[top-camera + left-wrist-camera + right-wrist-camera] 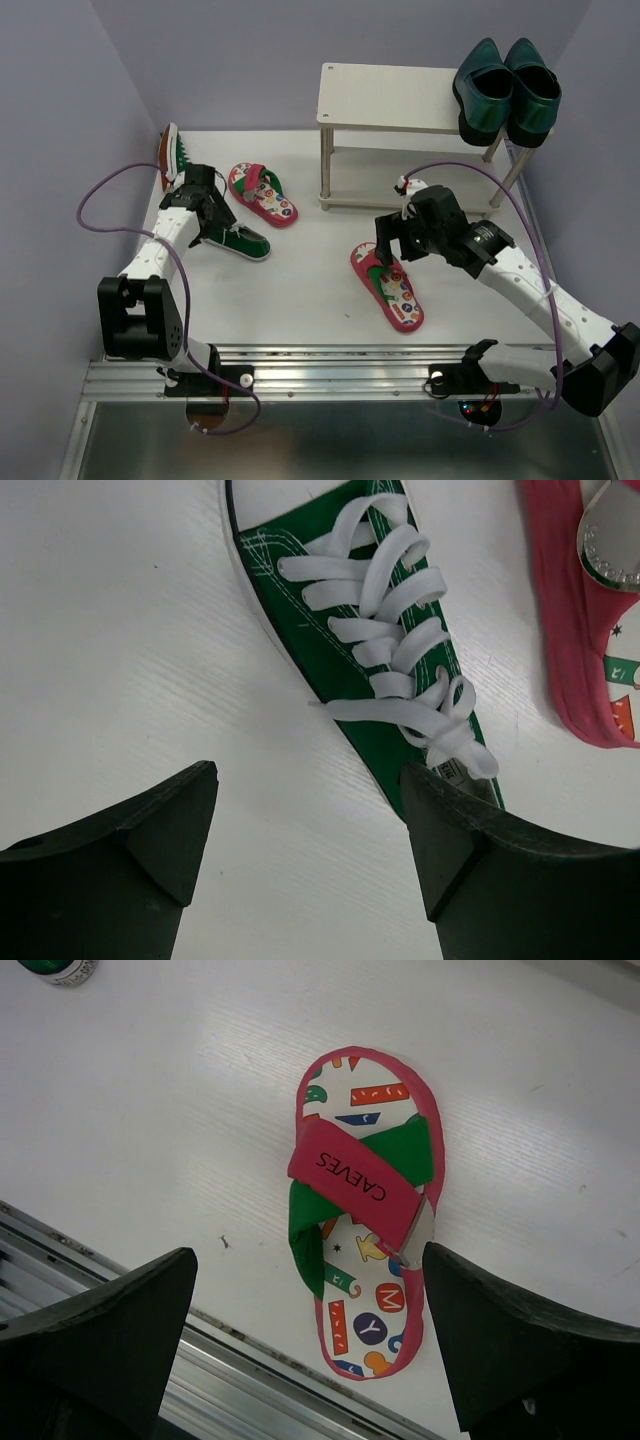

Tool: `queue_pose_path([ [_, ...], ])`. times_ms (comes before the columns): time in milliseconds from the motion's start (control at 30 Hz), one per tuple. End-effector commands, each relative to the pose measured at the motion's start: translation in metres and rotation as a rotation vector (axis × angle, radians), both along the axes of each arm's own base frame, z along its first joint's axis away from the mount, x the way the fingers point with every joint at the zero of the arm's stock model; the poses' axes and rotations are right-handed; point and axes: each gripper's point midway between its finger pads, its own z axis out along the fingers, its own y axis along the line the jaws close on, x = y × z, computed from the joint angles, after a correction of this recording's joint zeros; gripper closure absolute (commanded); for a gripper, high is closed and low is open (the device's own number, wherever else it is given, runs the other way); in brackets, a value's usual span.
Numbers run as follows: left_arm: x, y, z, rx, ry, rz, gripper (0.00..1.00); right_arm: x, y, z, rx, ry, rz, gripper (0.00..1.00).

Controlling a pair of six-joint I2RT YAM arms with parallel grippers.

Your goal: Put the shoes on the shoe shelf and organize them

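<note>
The pale shoe shelf [385, 97] stands at the back right, with the two dark teal loafers [506, 88] on the right end of its top board. One green sneaker [243, 240] [400, 650] lies flat at the left. My left gripper [212, 213] [310, 820] hangs open over its heel end, one finger [470, 850] above the shoe's opening, the other over bare table. A second green sneaker [170, 155] leans on the left wall. One red flip-flop [263, 193] [575, 630] lies beside the left sneaker. My right gripper [390, 250] [310, 1260] is open above the other flip-flop [388, 288] [365, 1210], holding nothing.
A metal rail [330, 365] [200, 1380] runs along the table's near edge, just below the near flip-flop. Purple cables [105, 195] loop from both arms. Grey walls close in the left, back and right sides. The shelf's lower tier [400, 203] holds nothing.
</note>
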Motion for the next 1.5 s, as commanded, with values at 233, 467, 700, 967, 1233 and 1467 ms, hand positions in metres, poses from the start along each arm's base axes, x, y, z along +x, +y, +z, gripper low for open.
queue_pose_path([
  [233, 0.056, -0.038, 0.044, -0.002, -0.197, -0.101, 0.16, 0.022, 0.006, 0.015, 0.076, -0.072, -0.108, 0.0],
  [467, 0.108, -0.073, 0.05, -0.004, -0.281, -0.272, 0.02, 0.019, 0.005, 0.01, 0.102, -0.044, -0.148, 0.0],
  [700, 0.131, -0.075, 0.015, 0.031, -0.221, -0.303, 0.05, 0.017, 0.003, 0.011, 0.104, -0.035, -0.163, 0.0],
  [967, 0.15, -0.084, -0.02, 0.025, -0.21, -0.316, 0.16, 0.014, 0.004, 0.011, 0.118, -0.026, -0.166, 0.0],
  [1233, 0.154, -0.067, -0.023, 0.085, -0.193, -0.229, 0.65, 0.011, -0.002, 0.014, 0.12, -0.028, -0.186, 0.0],
  [1467, 0.139, -0.029, 0.069, 0.241, -0.323, -0.101, 1.0, 0.008, -0.002, 0.016, 0.134, -0.026, -0.195, 0.0],
])
